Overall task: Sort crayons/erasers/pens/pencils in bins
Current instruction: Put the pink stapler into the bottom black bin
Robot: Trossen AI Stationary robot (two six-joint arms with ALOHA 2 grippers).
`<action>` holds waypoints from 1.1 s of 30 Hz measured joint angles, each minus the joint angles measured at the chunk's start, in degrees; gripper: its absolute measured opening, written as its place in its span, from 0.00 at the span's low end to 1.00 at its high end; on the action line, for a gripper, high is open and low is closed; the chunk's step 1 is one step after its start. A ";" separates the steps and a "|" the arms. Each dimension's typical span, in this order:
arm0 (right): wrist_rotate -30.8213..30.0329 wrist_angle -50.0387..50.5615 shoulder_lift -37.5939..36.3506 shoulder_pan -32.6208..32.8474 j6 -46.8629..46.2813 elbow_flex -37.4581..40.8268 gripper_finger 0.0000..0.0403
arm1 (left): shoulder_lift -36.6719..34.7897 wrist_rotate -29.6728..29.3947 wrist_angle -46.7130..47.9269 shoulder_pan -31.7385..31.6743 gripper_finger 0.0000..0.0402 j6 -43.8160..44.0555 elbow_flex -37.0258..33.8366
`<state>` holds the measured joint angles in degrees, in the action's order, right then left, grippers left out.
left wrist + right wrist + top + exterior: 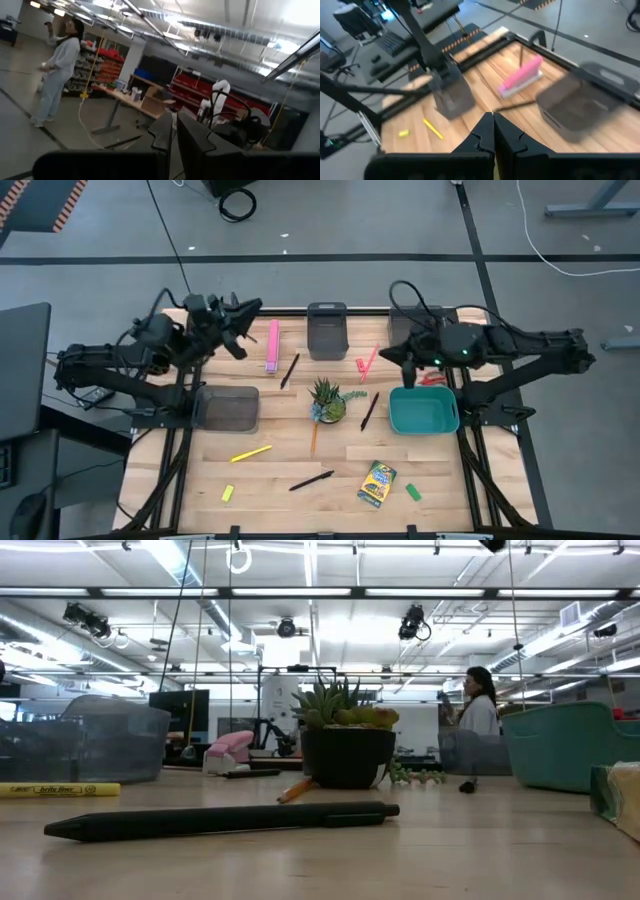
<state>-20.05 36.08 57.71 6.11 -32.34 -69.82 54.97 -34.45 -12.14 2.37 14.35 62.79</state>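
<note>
Hovering with the right hand (408, 360) above the far right part of the worktop (280, 470), clenched on nothing, fingertips meeting in its wrist view. Holding the left hand (240, 320) raised at the far left corner beside the long pink bar (272, 345), drawn all but shut with nothing between the fingers, still on the move.

Judging the sorting as barely begun: seeing the pens lying loose, one black pen (290, 370) near the pink bar, another (369, 412) between the plant (327, 400) and the teal bin (424, 425), a third (312, 480) near the front edge and the yellow pen (250, 453) in front of the grey bin (228, 420). Finding the crayon box (377, 484) flat near the front, with a green eraser (413, 492) just beside it and a yellow eraser (228, 493) well apart to the left. Noting the pink pencil (366, 363) closest to the right hand, lying between it and the dark bin (327, 330).

Probably going for that pencil. Doing it well meaning: opening the fingers fully before descending, turning the wrist so the fingers are straddling the thin shaft crosswise, coming straight down at mid-length, and closing only once almost touching the wood. Watching for the stick rolling or pivoting under a lopsided pinch. Lifting well clear of the bin wall before carrying, then releasing low inside the chosen bin.
</note>
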 joint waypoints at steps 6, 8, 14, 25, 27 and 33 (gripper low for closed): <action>-1.27 -0.14 9.13 -1.08 8.75 -12.55 0.01 | -1.17 -0.01 -0.25 0.09 0.07 0.04 2.82; -1.35 -0.13 11.48 -1.81 11.59 -15.13 0.01 | -1.42 0.00 -0.01 0.09 0.07 0.05 3.35; -1.82 3.29 16.87 -5.35 5.82 -17.20 0.05 | -2.16 2.21 0.60 0.09 0.09 2.65 4.07; 3.71 12.37 22.26 -6.86 -16.66 -17.01 0.47 | -2.83 3.70 2.23 -0.57 0.17 -6.03 4.06; 3.46 12.97 21.94 -6.92 -17.95 -17.03 0.50 | -3.02 5.69 7.59 -0.80 0.20 -8.16 4.76; 2.55 16.84 18.41 -9.34 -16.46 -17.03 0.55 | 3.80 6.97 42.84 -7.95 0.43 6.04 15.22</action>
<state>-17.51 52.92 76.12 -3.24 -48.79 -86.85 58.77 -27.48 30.70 -5.58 20.39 78.01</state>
